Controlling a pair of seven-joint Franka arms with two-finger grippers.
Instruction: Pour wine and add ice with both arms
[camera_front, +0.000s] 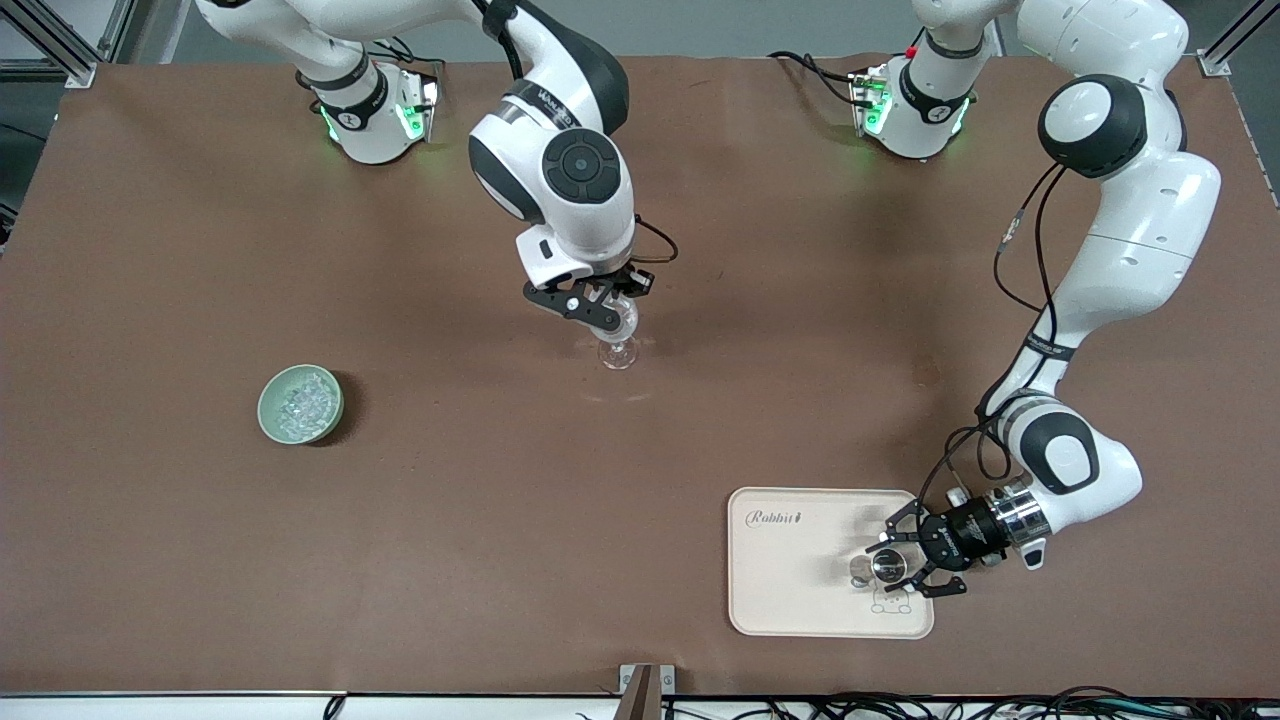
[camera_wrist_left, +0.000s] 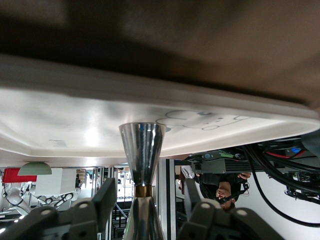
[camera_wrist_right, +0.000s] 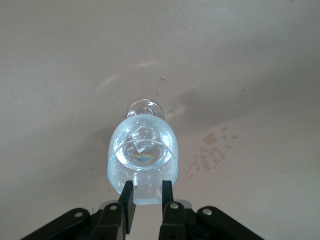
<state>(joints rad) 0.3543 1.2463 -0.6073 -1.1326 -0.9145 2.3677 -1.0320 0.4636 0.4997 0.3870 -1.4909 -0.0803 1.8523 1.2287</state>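
A clear stemmed glass (camera_front: 619, 352) stands mid-table, and also shows in the right wrist view (camera_wrist_right: 142, 145). My right gripper (camera_front: 608, 315) hangs just over its rim, shut on a whitish ice cube (camera_wrist_right: 148, 196) in the right wrist view (camera_wrist_right: 148, 186). More ice (camera_front: 300, 402) fills a green bowl (camera_front: 270, 425) toward the right arm's end. My left gripper (camera_front: 895, 568) is low over the cream tray (camera_front: 790, 600). It is open around a silver hourglass-shaped metal cup (camera_wrist_left: 142, 145) with a gold band, with a gap on each side, in the left wrist view (camera_wrist_left: 149, 186).
Small wet spots (camera_wrist_right: 210, 152) lie on the brown table beside the glass. The tray's pale surface with a drawn figure (camera_wrist_left: 75, 115) crosses the middle of the left wrist view. Both arm bases stand along the table edge farthest from the front camera.
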